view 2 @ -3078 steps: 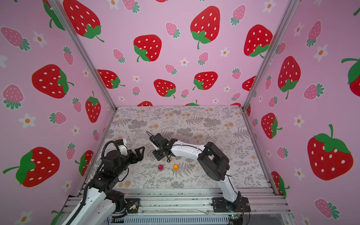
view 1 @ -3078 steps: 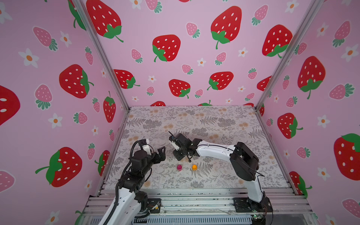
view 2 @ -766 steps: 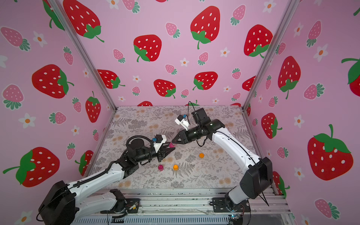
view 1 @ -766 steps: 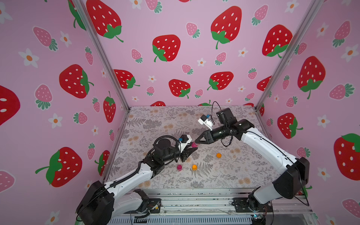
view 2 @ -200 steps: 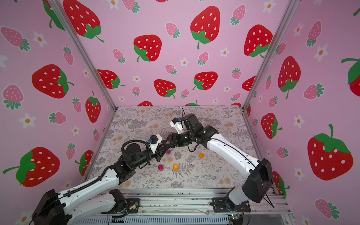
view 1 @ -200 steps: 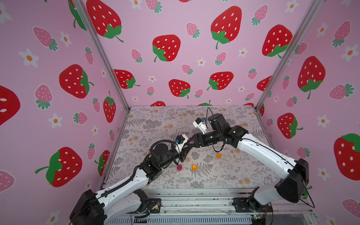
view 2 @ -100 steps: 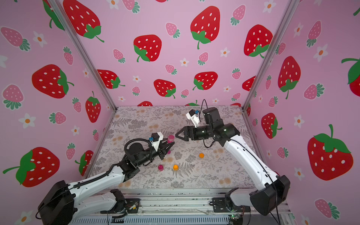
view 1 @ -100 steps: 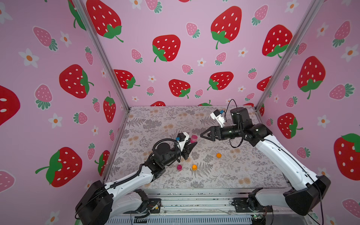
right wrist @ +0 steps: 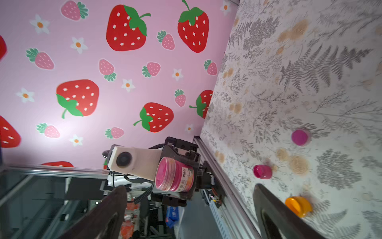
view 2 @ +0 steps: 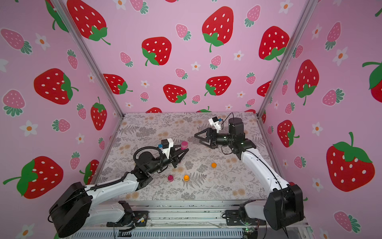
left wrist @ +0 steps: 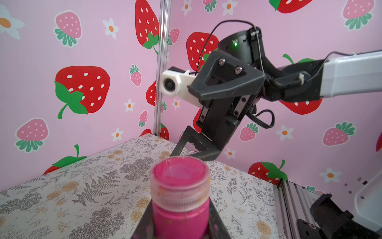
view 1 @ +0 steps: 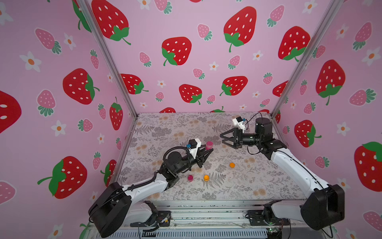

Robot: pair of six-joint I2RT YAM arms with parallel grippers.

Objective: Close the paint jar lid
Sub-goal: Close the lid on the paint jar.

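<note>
My left gripper (view 1: 207, 152) is shut on the paint jar (view 1: 209, 145), a tiny magenta pot held upright above the middle of the table. The paler pink lid (left wrist: 179, 184) sits on the jar's mouth; whether it is screwed tight I cannot tell. In the left wrist view the jar (left wrist: 179, 215) stands between the two dark fingers. My right gripper (view 1: 222, 139) hovers open and empty to the right of the jar, a clear gap away, pointing at it. The right wrist view shows the jar (right wrist: 175, 177) beyond those spread fingers.
A small magenta pot (view 1: 190, 178) and an orange pot (view 1: 206, 177) stand on the floral table (view 1: 237, 186) near its front, below the left gripper. Another orange pot (view 1: 232, 165) sits further right. Pink strawberry walls close in three sides.
My right gripper has opened and pulled back to the right, away from the jar it was touching a second ago. The left gripper still holds the jar, now capped.
</note>
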